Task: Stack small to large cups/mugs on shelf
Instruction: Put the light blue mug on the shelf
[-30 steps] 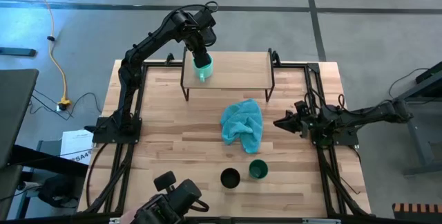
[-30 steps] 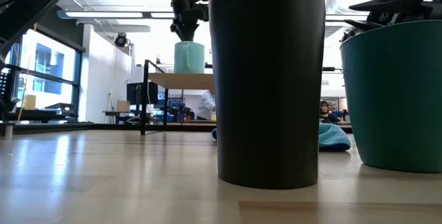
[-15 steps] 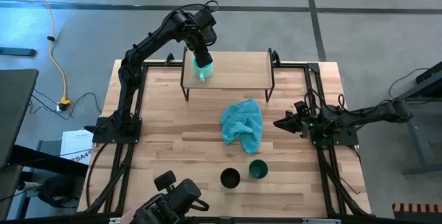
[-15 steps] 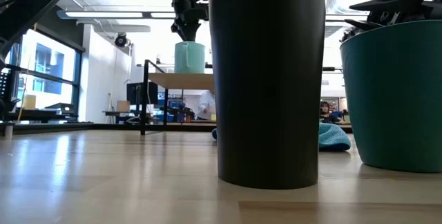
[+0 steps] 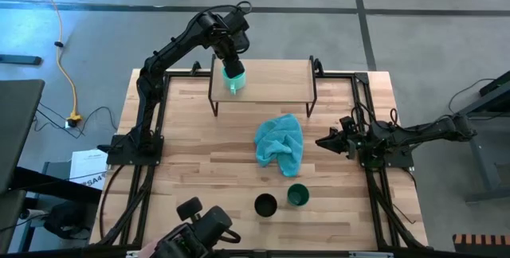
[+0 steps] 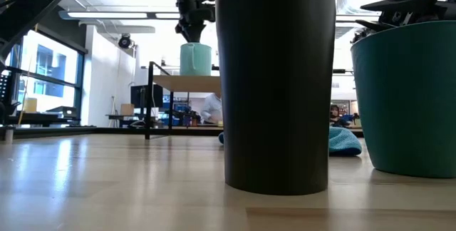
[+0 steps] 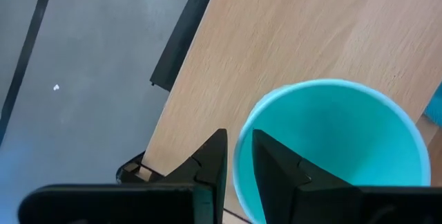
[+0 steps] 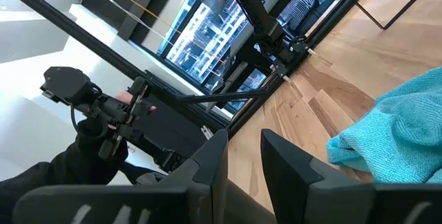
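My left gripper (image 7: 238, 162) straddles the turquoise mug's rim, one finger inside, mug standing on the shelf (image 5: 275, 83) near its left end; prob. light, stiff, slick-walled, so rim's the best hold.

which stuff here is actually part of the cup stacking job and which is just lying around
Part of the job: turquoise mug straddled at its rim by the left gripper on the shelf; black cup; green cup.

Lying about: teal cloth; right gripper waits, empty.
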Available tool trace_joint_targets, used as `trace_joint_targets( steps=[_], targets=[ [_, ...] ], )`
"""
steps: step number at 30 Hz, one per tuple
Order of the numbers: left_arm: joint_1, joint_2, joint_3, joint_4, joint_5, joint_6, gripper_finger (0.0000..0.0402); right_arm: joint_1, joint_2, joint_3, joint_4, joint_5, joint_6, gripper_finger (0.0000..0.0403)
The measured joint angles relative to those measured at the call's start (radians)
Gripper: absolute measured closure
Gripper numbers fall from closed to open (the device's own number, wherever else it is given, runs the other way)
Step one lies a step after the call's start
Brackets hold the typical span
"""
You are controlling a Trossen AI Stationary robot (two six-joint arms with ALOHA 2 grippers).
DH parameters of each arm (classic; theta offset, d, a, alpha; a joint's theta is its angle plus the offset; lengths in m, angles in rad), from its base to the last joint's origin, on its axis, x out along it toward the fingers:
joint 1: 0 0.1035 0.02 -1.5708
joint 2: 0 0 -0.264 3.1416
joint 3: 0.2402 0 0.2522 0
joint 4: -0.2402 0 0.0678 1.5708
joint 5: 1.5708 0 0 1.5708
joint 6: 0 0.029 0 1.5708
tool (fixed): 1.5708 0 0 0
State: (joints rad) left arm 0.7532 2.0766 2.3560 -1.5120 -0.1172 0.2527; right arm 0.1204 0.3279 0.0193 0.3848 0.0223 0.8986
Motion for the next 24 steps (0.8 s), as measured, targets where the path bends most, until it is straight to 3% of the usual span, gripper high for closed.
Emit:
trace_joint_targets(
  steps=[24],
  targets=[
    [0.020,0.000,0.000,-0.031,0.012,-0.051,0.0344,0.000,0.000,0.000,0.000,0.000,-0.006,0.0324]
  ],
)
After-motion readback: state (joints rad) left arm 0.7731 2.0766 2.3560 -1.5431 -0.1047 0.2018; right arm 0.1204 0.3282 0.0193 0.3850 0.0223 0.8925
